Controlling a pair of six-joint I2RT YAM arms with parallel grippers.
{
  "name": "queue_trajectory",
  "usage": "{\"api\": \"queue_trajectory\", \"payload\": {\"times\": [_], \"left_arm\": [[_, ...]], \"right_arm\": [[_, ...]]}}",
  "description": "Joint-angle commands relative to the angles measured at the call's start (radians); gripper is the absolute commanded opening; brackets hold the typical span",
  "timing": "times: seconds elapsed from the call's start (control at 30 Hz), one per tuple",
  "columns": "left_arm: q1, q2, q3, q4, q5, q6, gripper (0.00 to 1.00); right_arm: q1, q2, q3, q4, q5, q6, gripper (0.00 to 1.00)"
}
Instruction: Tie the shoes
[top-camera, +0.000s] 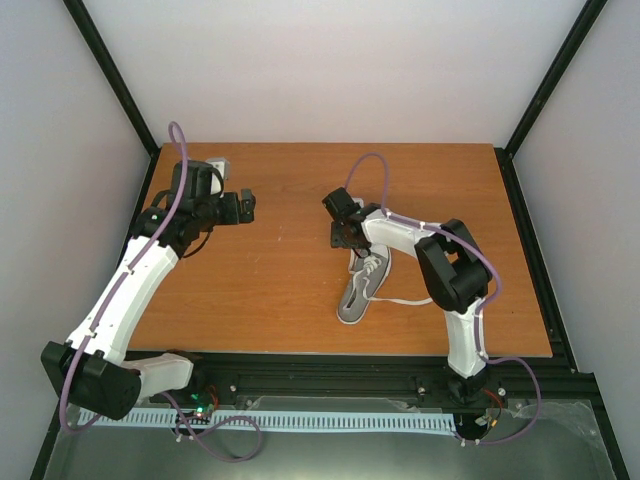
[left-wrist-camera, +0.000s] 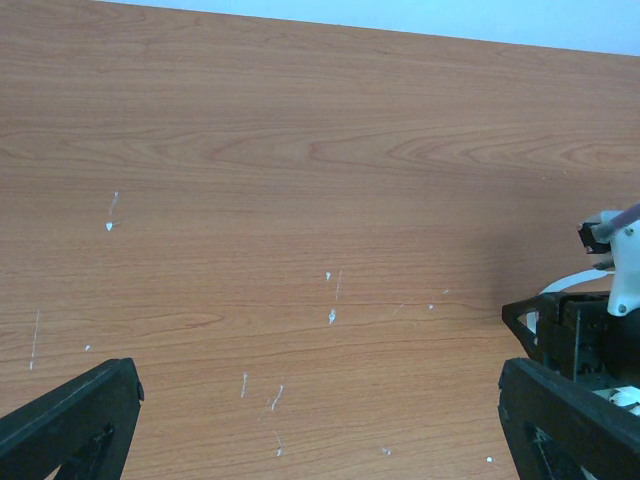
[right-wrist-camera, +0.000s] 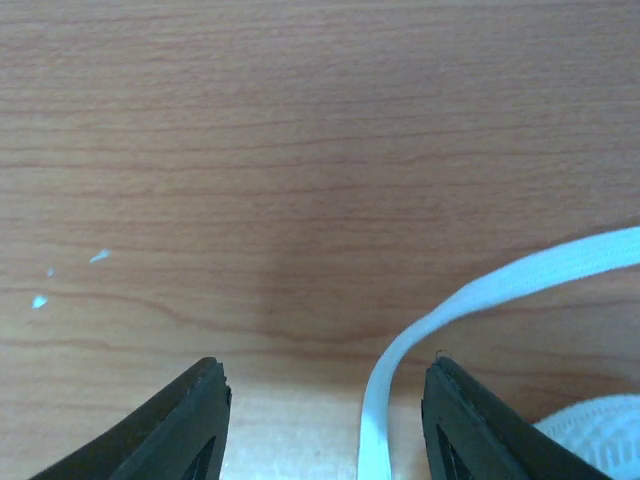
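The grey shoe (top-camera: 365, 285) with white sole edge and white laces lies on the wooden table (top-camera: 280, 290), right of centre. My right gripper (top-camera: 345, 238) hangs just beyond its far end. In the right wrist view that gripper (right-wrist-camera: 325, 400) stands open low over the wood. A flat white lace (right-wrist-camera: 480, 290) runs between its jaws, close to the right finger (right-wrist-camera: 470, 420) and not pinched. My left gripper (top-camera: 245, 207) hovers over bare wood at the left, well away from the shoe. In the left wrist view the left gripper (left-wrist-camera: 320, 430) is wide open and empty.
A lace end (top-camera: 405, 301) trails from the shoe toward the right arm's base. The right arm's gripper (left-wrist-camera: 580, 325) shows at the right edge of the left wrist view. Black frame posts and white walls enclose the table. A small white textured patch (right-wrist-camera: 600, 425) sits by the right finger.
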Motion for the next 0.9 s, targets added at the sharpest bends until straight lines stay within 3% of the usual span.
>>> {"api": "queue_trajectory", "payload": {"times": [0.0,0.87], "left_arm": [[0.008,-0.011,0.002,-0.008,-0.012,0.022,1.0],[0.008,-0.011,-0.013,-0.007,0.021,0.019,1.0]], "right_arm": [[-0.004,0.042,0.055,-0.031,0.068,0.008,0.53],[-0.007,0.08,0.059,-0.096,0.036,0.062,0.42]]}}
